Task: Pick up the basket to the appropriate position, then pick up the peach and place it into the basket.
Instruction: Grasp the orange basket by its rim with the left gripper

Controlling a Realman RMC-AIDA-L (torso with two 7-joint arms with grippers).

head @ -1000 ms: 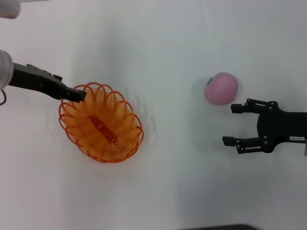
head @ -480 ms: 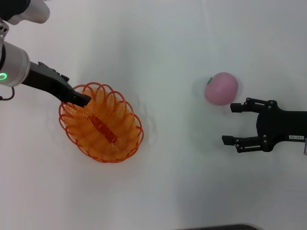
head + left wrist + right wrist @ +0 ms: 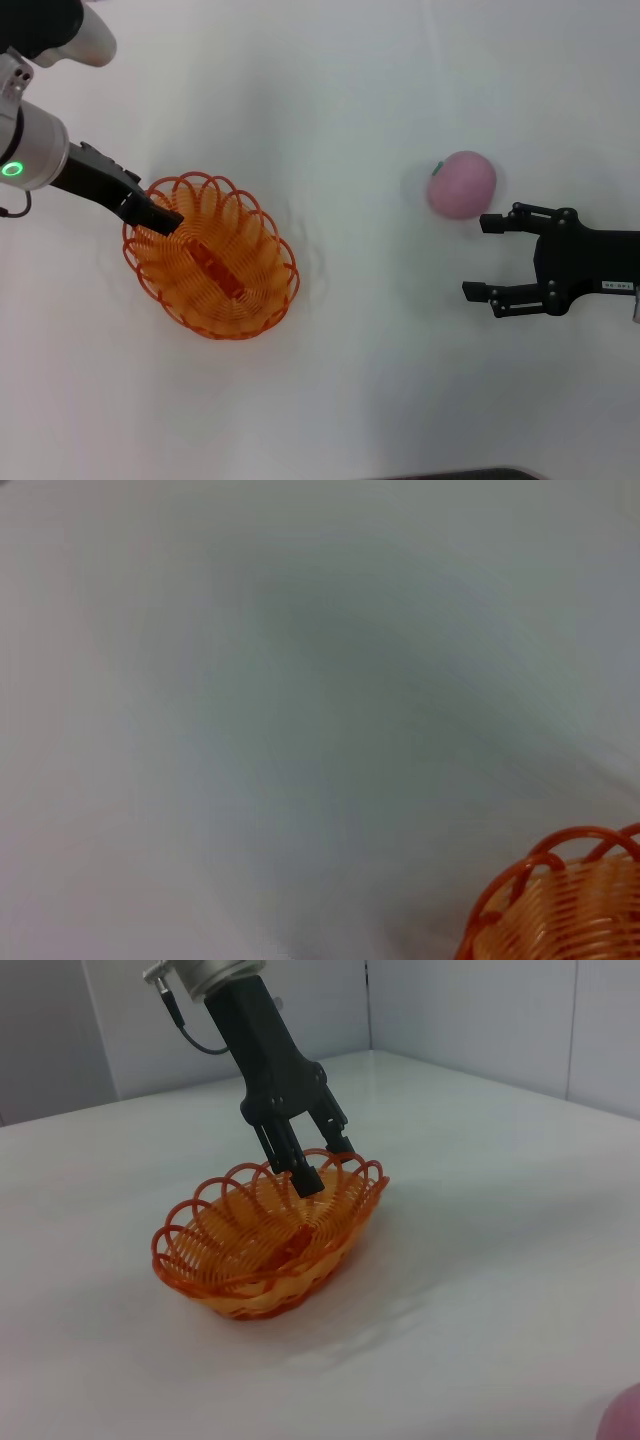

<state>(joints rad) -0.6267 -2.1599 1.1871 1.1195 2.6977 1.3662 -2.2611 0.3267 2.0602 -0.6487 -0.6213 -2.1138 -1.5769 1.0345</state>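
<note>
Head view: the left tool [image 3: 160, 218] straddles the far-left rim of the basket [image 3: 210, 257], fingers open, one inside and one outside; they do not pinch the wire. The basket sits on the surface [image 3: 330, 400], unlifted. The peach [image 3: 461, 184], pink and round, lies just beside the wide-open right tool [image 3: 482, 259], untouched.

Left wrist view: only scalloped orange rim [image 3: 560, 900] shows.

Right wrist view: the tool [image 3: 318, 1163] stands over the oval wire weave.

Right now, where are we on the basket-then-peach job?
Done: nothing yet. The basket sits on the table, off to the left. In hand: the left gripper straddles the basket's rim, one finger inside, one outside, not closed yet. Left: grip and reposition the basket, then the open right gripper, waiting beside the peach, picks it and drops it in.
</note>
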